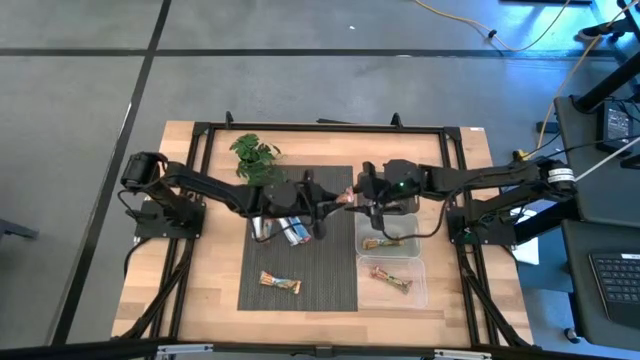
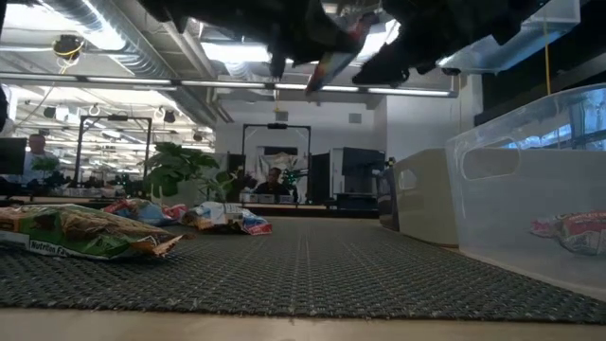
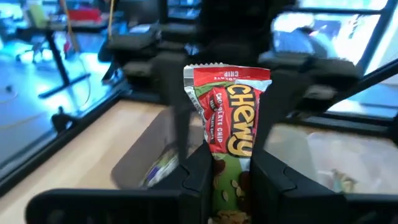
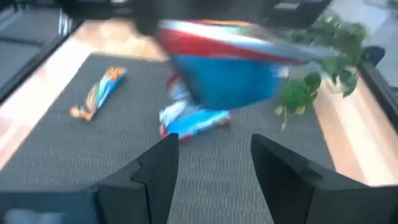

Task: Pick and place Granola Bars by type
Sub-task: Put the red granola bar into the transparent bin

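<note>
clear plastic makes up two of the three bins [image 1: 420,262] at the right of the dark mat [image 1: 300,240], and each bin shows one wrapped bar: one in the far bin [image 1: 382,243], one in the middle bin, one in the near bin [image 1: 392,280]. so at least three look sorted, as far as i can judge.

the left end effector [image 3: 227,177] is closed on a red-and-green granola bar [image 3: 230,118], held up in the air over the mat's right edge, close in front of the right end effector [image 4: 214,165], whose fingers stand apart and hold nothing. it looks like a hand-over midway.

left on the mat: one orange-tan bar [image 1: 281,284] near the front, and a small heap [image 1: 288,230] under the left arm, three or so, hard to count. most of the sorting is not yet done.
</note>
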`<state>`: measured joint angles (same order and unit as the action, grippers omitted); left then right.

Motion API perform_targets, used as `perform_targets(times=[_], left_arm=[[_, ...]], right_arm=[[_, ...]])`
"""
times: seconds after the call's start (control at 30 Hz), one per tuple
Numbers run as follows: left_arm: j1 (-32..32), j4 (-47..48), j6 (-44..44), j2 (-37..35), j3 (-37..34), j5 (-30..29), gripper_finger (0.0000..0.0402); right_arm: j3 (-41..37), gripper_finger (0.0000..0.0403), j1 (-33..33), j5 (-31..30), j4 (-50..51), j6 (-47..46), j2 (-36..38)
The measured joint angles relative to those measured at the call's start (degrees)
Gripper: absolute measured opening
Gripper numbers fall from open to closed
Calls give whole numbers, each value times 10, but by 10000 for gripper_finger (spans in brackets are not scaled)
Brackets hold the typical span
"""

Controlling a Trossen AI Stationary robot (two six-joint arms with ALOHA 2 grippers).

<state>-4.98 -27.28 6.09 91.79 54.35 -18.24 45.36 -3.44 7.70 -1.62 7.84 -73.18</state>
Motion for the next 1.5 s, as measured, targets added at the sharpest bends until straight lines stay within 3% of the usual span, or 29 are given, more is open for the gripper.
perform_targets(times=[0.27, 0.5, 0.67, 1.5], left_arm=[[-18, -31, -31, 0, 0, -2, 64], [-16, -57, -35, 0, 0, -17, 67], [-15, -63, -44, 0, 0, -28, 64], [-15, -77, -54, 0, 0, -28, 74]], right_arm=[[0, 204, 0, 5, -26, -3, -1], [0, 205, 0, 107, -65, -6, -9], [-1, 205, 0, 74, -98, -16, -20], [0, 204, 0, 73, -165, -12, -37]])
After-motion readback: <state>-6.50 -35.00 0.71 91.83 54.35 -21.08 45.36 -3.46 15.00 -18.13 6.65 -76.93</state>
